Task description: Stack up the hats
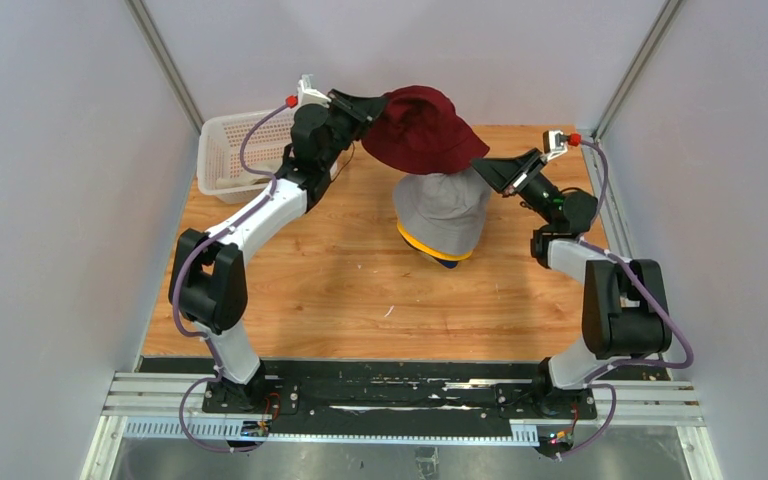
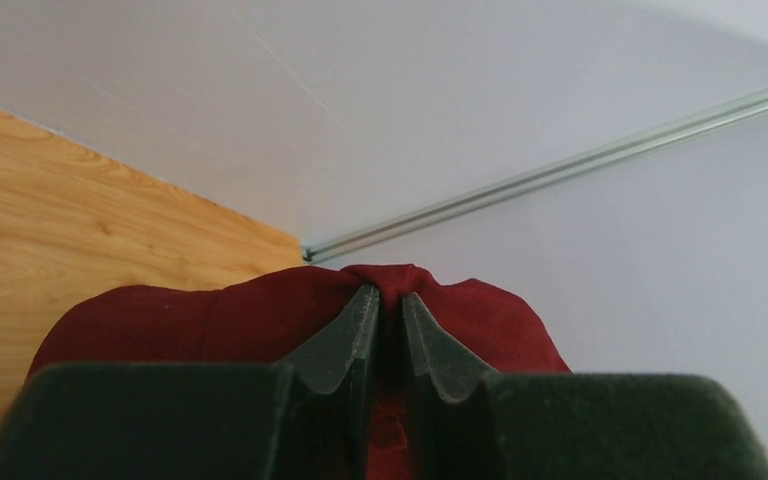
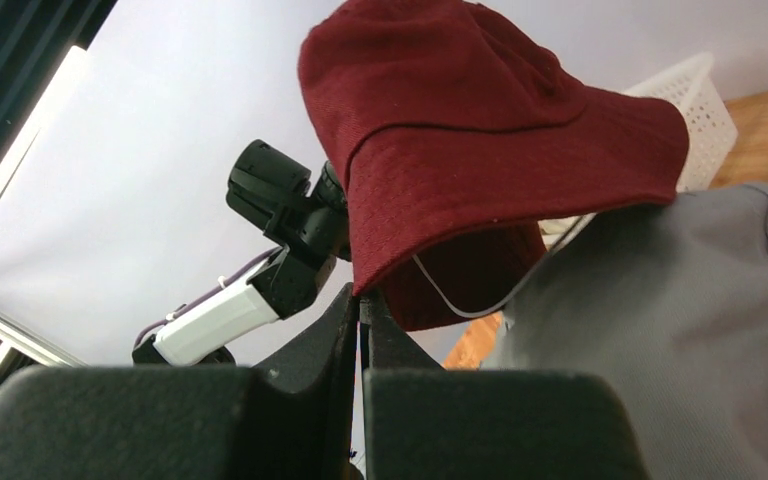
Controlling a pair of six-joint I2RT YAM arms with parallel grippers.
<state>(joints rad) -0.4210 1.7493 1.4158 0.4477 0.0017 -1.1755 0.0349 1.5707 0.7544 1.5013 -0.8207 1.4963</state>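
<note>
The dark red hat [image 1: 420, 130] hangs in the air between both grippers, just above the grey hat [image 1: 445, 205]. The grey hat tops a stack, with a yellow brim [image 1: 422, 245] and a navy edge [image 1: 447, 263] showing below it. My left gripper [image 1: 385, 103] is shut on the red hat's far-left brim; the pinched fabric shows in the left wrist view [image 2: 390, 290]. My right gripper [image 1: 487, 165] is shut on its right brim edge [image 3: 362, 305]. The right wrist view shows the red hat [image 3: 460, 130] over the grey hat [image 3: 680, 330]. The beige hat is partly in view, in the white basket.
A white perforated basket [image 1: 235, 150] stands at the back left of the wooden table, behind the left arm; it also shows in the right wrist view [image 3: 705, 100]. Grey walls close in the table on three sides. Whatever the stack sits on is hidden.
</note>
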